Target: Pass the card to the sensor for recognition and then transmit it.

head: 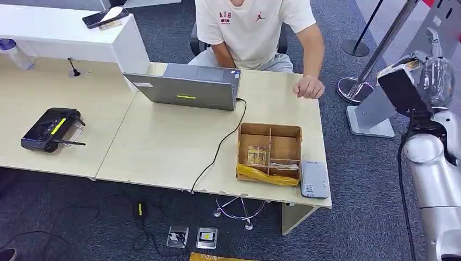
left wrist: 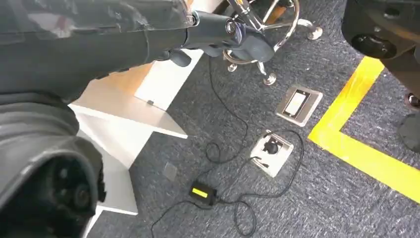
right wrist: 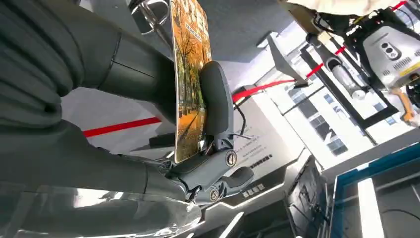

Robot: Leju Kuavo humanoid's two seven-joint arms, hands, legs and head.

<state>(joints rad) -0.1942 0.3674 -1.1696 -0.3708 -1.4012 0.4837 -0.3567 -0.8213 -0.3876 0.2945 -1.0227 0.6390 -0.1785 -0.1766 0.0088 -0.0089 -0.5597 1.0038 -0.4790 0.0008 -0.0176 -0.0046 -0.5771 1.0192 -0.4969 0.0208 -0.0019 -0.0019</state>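
My right hand is raised off the table's right end, beyond its edge. In the right wrist view that hand pinches a card printed with orange autumn trees between its thumb and its fingers. The card's pale edge shows at the top of the hand in the head view. A flat grey sensor lies at the table's front right corner, to the left of the hand and lower. My left hand hangs over the floor, holding nothing, its fingers stretched out.
A cardboard box with compartments stands beside the sensor. A grey laptop with a black cable sits mid-table. A person in a white shirt sits behind it, one hand on the table. A black controller lies at left; stanchion bases stand at right.
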